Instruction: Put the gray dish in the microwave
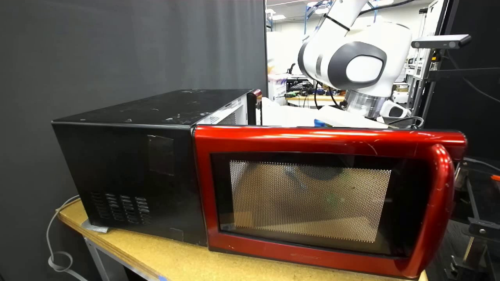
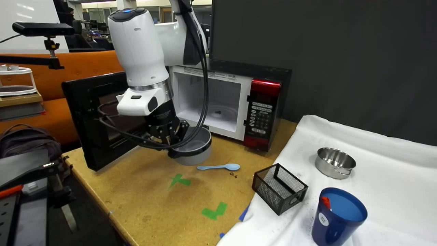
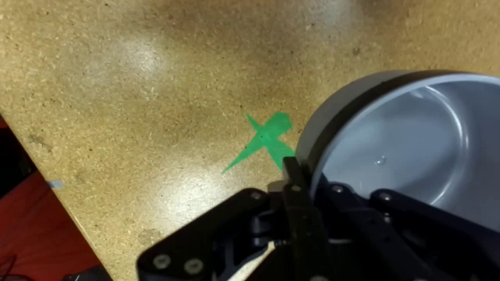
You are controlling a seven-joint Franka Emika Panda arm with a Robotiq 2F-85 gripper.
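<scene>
We find the hand point(image 3: 312, 183) clenched on the gray dish point(image 3: 402, 148), pinching its wall at the pale rim: in the wrist view, one of the fingers point(image 3: 293, 175) lies along the outside while its partner reaches over into the inside. The dish therefore sits right at the fingertips, its round body spreading away to one side of them, mouth upward; its base hangs clear of the worktop point(image 2: 153, 212). Black cables point(image 2: 206, 85) loop down from the arm point(image 2: 141, 51) and pass across the hand in an exterior view. Near the dish we see a cross of green tape point(image 3: 269, 134) stuck to the worktop, and just beside the dish in an exterior view lies a light blue spoon point(image 2: 220, 167). Beyond the hand stands the microwave point(image 2: 245, 106), its white cavity in sight, with the dish outside and in front of it. Its red-framed door point(image 1: 328, 203) is swung wide, and in an exterior view it screens the hand, so that we make out only dim shapes through the window. Farther out, a black mesh basket point(image 2: 268, 196) sits at the edge of a white cloth point(image 2: 392, 205), which carries a metal bowl point(image 2: 336, 169) and a blue cup point(image 2: 336, 229).
</scene>
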